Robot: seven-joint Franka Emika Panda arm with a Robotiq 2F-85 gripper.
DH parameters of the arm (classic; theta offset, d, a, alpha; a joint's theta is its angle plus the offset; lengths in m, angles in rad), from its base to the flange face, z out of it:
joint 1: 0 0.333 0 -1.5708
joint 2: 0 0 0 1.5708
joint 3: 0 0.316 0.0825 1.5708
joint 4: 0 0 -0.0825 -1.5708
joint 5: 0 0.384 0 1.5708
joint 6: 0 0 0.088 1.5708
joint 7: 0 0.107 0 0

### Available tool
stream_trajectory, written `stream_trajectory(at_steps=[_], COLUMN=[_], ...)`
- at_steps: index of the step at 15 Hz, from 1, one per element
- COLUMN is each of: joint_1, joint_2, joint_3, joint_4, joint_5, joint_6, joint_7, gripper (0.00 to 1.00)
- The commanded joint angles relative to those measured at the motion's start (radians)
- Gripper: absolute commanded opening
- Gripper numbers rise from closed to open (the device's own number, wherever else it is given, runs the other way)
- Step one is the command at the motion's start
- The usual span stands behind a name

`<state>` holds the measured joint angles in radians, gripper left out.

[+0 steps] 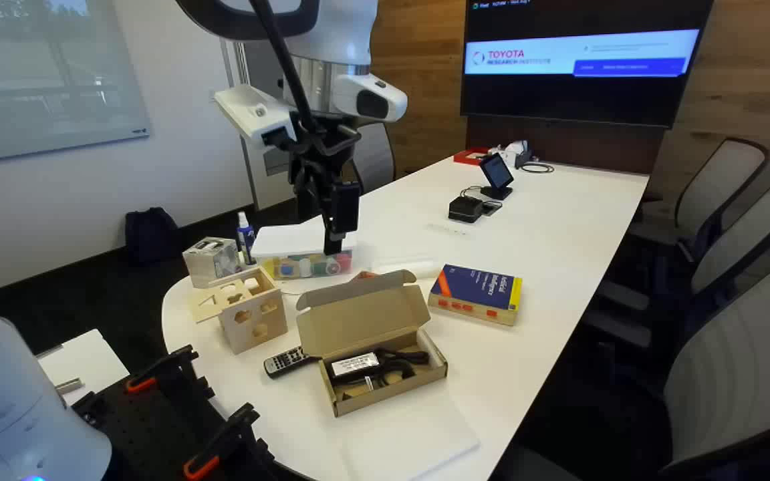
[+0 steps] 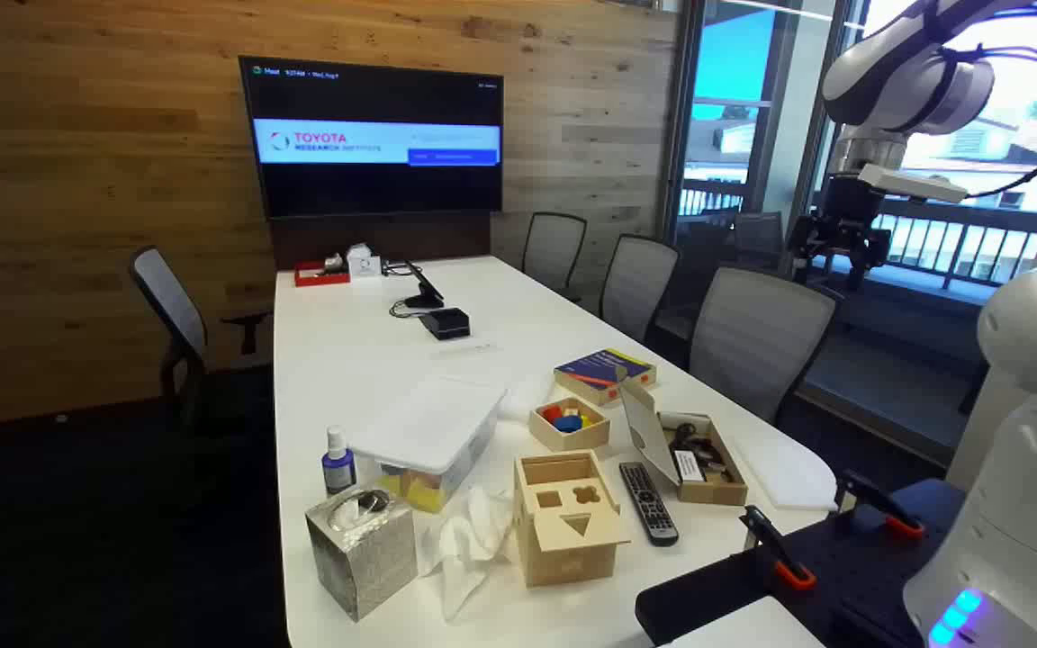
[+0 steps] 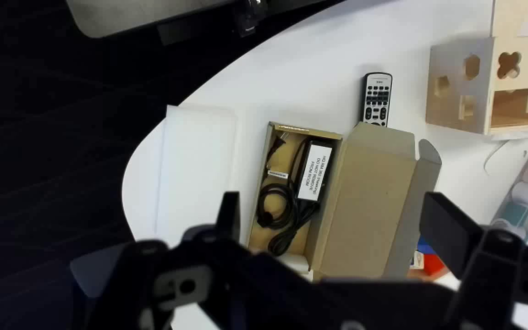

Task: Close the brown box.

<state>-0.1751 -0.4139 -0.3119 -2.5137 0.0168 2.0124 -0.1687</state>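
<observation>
The brown box (image 1: 392, 396) sits on the white table, open, in both exterior views (image 2: 713, 492). Its flap lid (image 1: 366, 312) stands up, tilted back on the side toward the wooden organiser and tray; the lid also shows in the wrist view (image 3: 367, 201). A black power adapter (image 3: 314, 172) with a white label and coiled cables lie inside. My gripper (image 2: 828, 268) is open and empty, high above the table and apart from the box. In the wrist view its fingers (image 3: 332, 220) spread wide, with the box far below between them. The gripper body hides the box's near end there.
A remote (image 1: 287, 361) lies beside the box. The pale wooden organiser (image 1: 254, 321), a small tray of coloured blocks (image 2: 570, 436), a thick blue-and-yellow book (image 1: 475, 294) and a white-lidded bin (image 2: 433, 423) stand around it. A white slab (image 3: 197, 169) lies at the table edge.
</observation>
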Motion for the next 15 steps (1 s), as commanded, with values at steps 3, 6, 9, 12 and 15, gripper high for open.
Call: stream_trajectory(at_steps=[3, 6, 9, 12, 15], joint_1=[-0.018, 0.015, 0.056, 0.096, 0.126], joint_2=[0.003, 0.082, 0.188, 0.331, 0.503], joint_3=[0.017, 0.057, 0.138, 0.207, 0.260], joint_4=[0.001, 0.072, 0.179, 0.301, 0.417], joint_5=[0.008, 0.017, 0.007, 0.000, -0.024], joint_6=[-0.002, 0.007, -0.003, -0.009, -0.005], joint_7=[-0.007, 0.024, 0.073, 0.119, 0.200], gripper=[1.00, 1.00, 1.00, 1.00, 1.00])
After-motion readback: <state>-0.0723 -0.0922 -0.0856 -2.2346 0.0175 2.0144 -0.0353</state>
